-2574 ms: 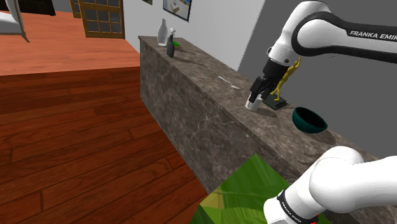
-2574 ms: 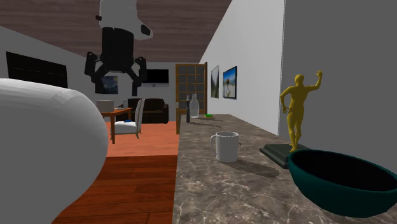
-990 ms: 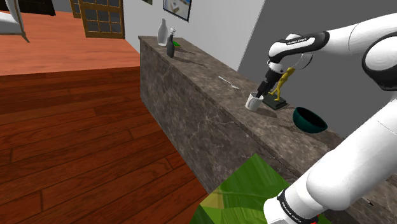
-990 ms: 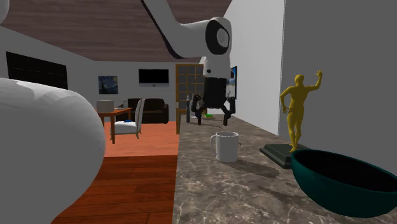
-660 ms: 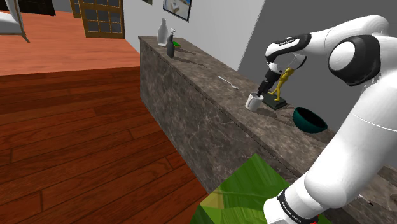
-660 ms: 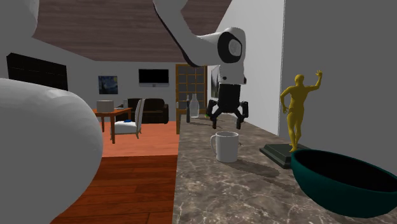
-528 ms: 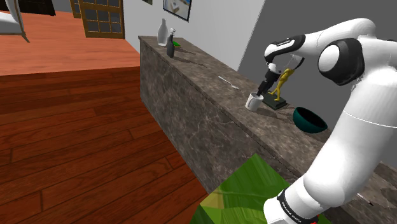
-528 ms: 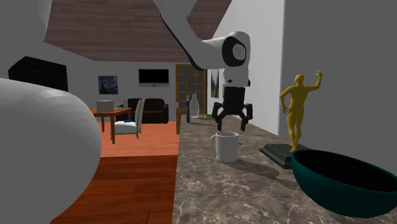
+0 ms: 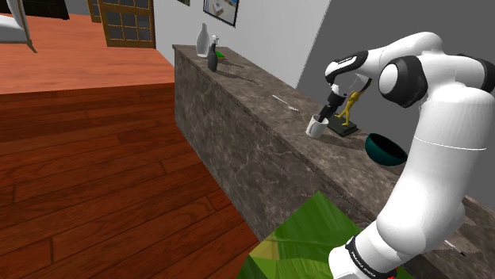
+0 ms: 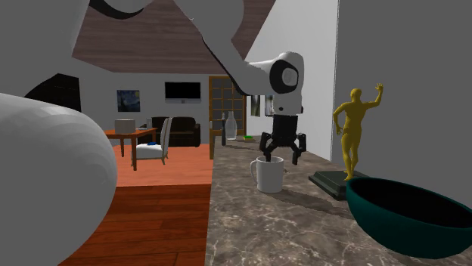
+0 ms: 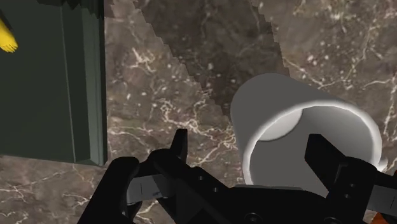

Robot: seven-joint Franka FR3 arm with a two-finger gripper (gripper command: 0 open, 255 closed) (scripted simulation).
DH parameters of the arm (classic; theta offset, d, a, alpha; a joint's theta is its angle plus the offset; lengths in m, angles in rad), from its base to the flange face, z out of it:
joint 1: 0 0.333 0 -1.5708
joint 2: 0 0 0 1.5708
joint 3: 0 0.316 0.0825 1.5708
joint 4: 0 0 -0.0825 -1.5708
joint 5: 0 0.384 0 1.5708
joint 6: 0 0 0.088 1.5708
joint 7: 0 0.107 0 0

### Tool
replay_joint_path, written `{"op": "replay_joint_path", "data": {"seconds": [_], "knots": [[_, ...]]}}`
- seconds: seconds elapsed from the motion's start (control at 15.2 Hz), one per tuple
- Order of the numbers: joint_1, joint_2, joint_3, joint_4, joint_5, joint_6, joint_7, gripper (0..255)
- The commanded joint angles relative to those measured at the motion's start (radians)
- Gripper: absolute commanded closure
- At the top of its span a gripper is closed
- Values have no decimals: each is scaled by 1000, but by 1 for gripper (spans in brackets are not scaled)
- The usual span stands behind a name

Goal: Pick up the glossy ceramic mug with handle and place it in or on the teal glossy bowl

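A white mug (image 10: 268,174) stands upright on the dark marble counter (image 10: 249,227), its handle toward the second exterior view's right. My black gripper (image 10: 281,157) hangs open just above its rim, touching nothing. In the wrist view one finger (image 11: 321,153) is over the mug (image 11: 305,137) opening and the other finger (image 11: 180,143) is outside its wall. The teal bowl (image 10: 408,215) rests empty on the counter, nearer the stand than the mug. In the shoulder view the gripper (image 9: 320,117) is over the mug (image 9: 316,128), and the bowl (image 9: 385,149) lies to their lower right.
A gold figurine (image 10: 355,132) on a dark base (image 11: 51,83) stands close beside the mug, against the grey wall. Two bottles (image 9: 208,47) stand at the counter's far end, and a thin utensil (image 9: 284,102) lies midway. The counter's front edge drops to a wooden floor (image 9: 95,158).
The gripper has come down and shifted toward the second exterior view's right, from high up, left of and in front of the mug to just over its rim. It stayed open. Mug and bowl have not moved.
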Motion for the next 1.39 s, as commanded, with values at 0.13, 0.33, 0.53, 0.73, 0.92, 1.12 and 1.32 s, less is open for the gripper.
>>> {"op": "replay_joint_path", "data": {"seconds": [0.13,0.33,0.53,0.73,0.92,1.12,1.32], "knots": [[-3,15,6,-15,12,28,-9,0],[-3,15,6,-15,12,28,-9,0],[-3,15,6,-15,12,28,-9,0],[-3,15,6,-15,12,28,-9,255],[-3,15,6,-15,12,28,-9,255],[-3,15,6,-15,12,28,-9,255],[0,2,1,-5,2,7,-2,255]]}}
